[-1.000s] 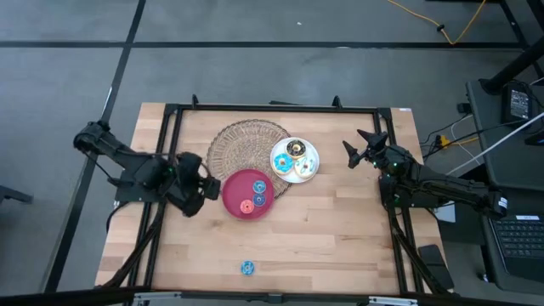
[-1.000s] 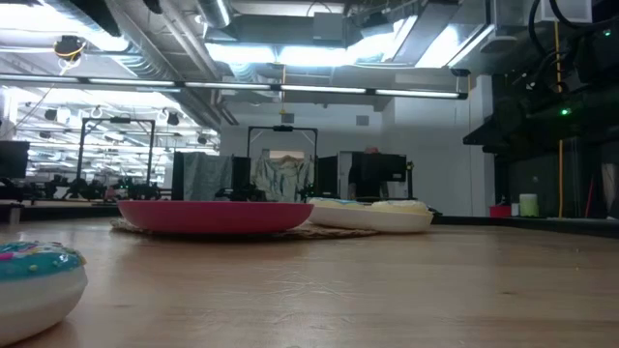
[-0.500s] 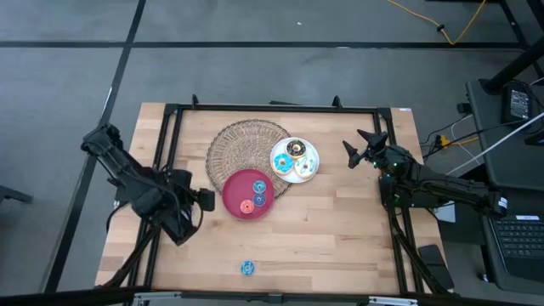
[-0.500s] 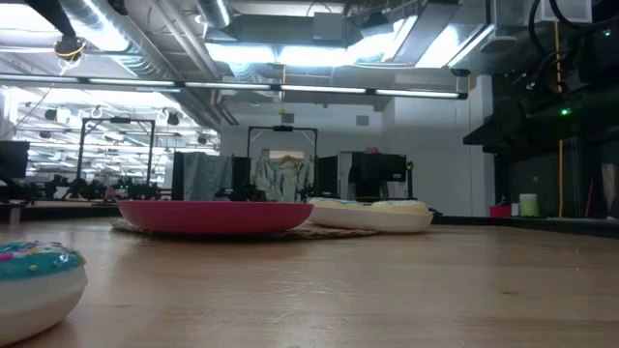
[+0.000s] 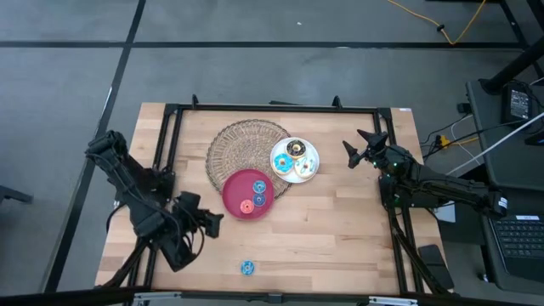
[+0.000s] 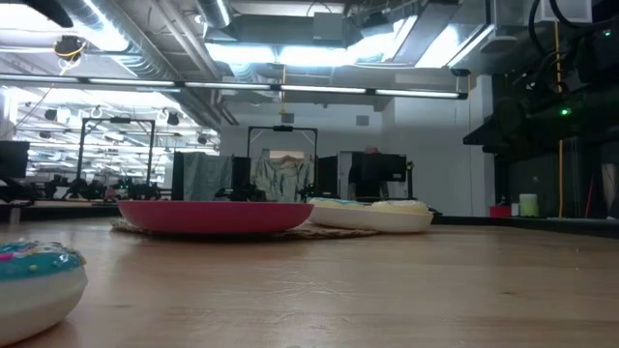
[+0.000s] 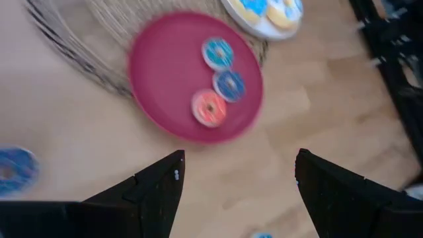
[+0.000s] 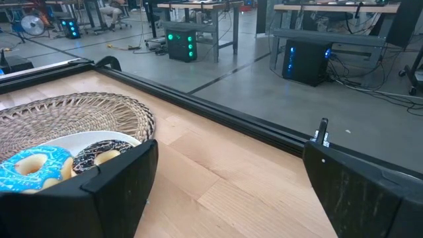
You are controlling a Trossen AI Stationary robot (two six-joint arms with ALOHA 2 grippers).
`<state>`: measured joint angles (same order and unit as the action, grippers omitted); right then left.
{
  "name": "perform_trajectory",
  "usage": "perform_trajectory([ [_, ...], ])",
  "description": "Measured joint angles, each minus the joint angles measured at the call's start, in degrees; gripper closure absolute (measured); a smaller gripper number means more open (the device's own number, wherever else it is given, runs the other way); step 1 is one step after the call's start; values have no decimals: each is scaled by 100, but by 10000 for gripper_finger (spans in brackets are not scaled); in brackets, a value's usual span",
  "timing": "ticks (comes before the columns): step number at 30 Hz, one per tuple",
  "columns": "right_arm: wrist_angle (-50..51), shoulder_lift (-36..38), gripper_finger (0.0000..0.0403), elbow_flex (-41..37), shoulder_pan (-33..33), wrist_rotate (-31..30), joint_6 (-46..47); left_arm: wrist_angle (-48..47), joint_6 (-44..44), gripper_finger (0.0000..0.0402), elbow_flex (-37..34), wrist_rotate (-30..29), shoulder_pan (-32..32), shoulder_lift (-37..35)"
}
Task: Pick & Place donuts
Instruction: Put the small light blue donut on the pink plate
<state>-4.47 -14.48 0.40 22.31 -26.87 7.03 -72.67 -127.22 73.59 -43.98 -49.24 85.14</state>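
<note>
Left hand (image 5: 210,223) spread, empty, hovering over the counter (image 5: 340,238) near the red plate (image 5: 235,204) holding three small donuts (image 7: 219,82). Cyan donut (image 5: 246,269) at front edge. Right hand (image 5: 357,146) spread, parked beside the white plate (image 5: 308,173).

Even overhead light, one smeared wrist view

Ceiling strip lights glare brightly in the low view. The wooden surface (image 5: 323,229) is evenly lit, shadows faint. The left wrist view is motion-blurred, its red plate (image 7: 195,76) smeared. The nearest donut (image 6: 39,280) looks soft.
</note>
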Motion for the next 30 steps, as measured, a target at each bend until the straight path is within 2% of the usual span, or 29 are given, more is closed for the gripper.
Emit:
perform_trajectory([
  [15,0,-2,27,0,1,0,0,4719,1375,128,-1964,168,-17,6],
  [20,0,0,27,0,1,0,0,5709,1316,128,-2381,229,-17,202],
  [25,0,-2,27,0,-1,0,0,6287,1232,128,-2453,593,-17,695],
  [30,1,-2,27,0,0,0,0,7152,1250,128,-2449,713,-14,1239],
])
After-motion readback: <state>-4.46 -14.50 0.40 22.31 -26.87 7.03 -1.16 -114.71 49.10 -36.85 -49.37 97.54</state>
